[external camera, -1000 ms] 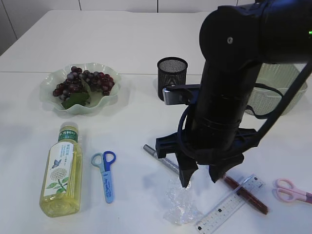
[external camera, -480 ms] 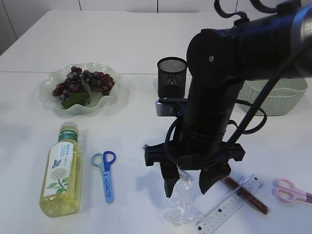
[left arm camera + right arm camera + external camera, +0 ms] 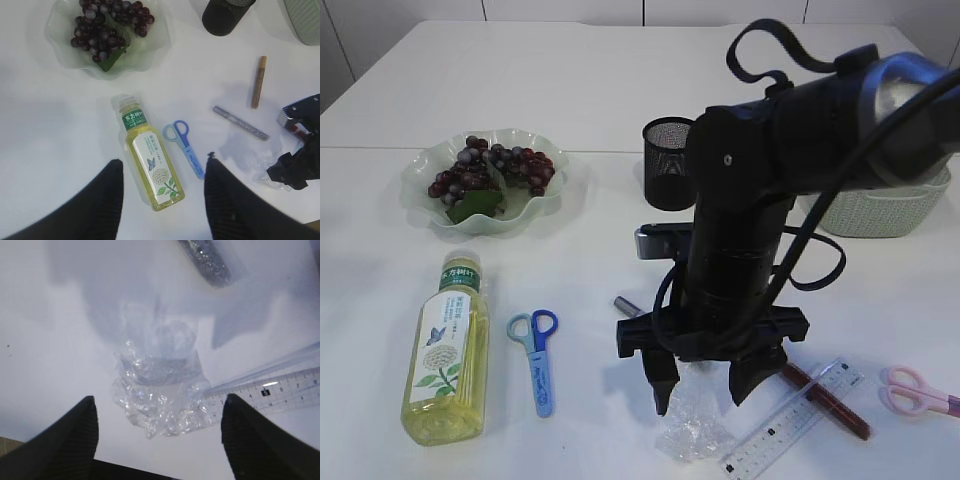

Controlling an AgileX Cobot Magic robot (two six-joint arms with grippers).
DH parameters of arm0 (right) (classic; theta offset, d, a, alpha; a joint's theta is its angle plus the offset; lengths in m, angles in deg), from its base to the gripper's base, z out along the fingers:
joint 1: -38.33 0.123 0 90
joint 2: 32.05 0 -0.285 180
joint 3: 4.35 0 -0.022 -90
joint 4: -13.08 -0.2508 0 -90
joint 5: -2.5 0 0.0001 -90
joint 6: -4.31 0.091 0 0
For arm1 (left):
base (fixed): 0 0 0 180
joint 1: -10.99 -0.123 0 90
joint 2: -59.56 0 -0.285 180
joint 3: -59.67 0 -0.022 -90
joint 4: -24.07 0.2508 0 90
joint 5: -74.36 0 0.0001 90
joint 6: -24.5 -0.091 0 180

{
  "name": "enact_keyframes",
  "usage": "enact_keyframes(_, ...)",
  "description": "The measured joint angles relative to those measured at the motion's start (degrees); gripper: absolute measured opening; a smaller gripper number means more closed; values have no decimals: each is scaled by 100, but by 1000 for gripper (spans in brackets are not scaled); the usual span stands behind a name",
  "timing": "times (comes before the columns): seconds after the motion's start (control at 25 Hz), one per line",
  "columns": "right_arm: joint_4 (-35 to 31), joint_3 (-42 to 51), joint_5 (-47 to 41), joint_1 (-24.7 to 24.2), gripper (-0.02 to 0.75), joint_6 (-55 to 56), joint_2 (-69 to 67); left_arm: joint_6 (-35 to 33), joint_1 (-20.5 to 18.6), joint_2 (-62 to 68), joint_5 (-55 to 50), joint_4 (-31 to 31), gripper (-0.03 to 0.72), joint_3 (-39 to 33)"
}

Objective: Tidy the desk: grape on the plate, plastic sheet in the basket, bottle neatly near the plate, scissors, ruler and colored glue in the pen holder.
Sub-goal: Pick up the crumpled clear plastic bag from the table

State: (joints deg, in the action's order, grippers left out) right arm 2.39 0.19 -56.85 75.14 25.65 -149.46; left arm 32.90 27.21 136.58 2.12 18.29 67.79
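On the white desk (image 3: 620, 90), the black right gripper (image 3: 705, 385) hangs over the crumpled clear plastic sheet (image 3: 688, 425), its fingers spread wide to either side of the sheet and holding nothing. Just right of the sheet lies the transparent ruler (image 3: 790, 420) with black graduation marks; its digits are small but readable. A dark red glue stick (image 3: 825, 400) lies under the ruler, crossing it, and a silver glitter glue stick (image 3: 240, 122) lies just beyond the sheet. A brown glitter stick (image 3: 258, 81) lies farther back, near the black mesh pen holder (image 3: 665, 160). Pink-handled scissors (image 3: 918, 392) lie at the right edge, well apart from the holder.

The pale green woven basket (image 3: 880, 210) stands behind the arm. Dark purple grapes (image 3: 490, 170) with a green leaf already sit on the wavy pale green glass plate (image 3: 425, 195). The yellow-drink plastic bottle (image 3: 448, 355) lies on its side below the plate; its green band carries white Chinese characters, with a butterfly and a white flower on the label. Blue-handled scissors (image 3: 537, 355) lie just beside it.

The left gripper (image 3: 162, 200) hovers high above the bottle, fingers apart and empty.
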Motion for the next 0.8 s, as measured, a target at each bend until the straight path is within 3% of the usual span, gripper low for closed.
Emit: enact_keyframes(0.8,-83,0,430,0,594,-37,-536,-93,0,0,0,129,384,0)
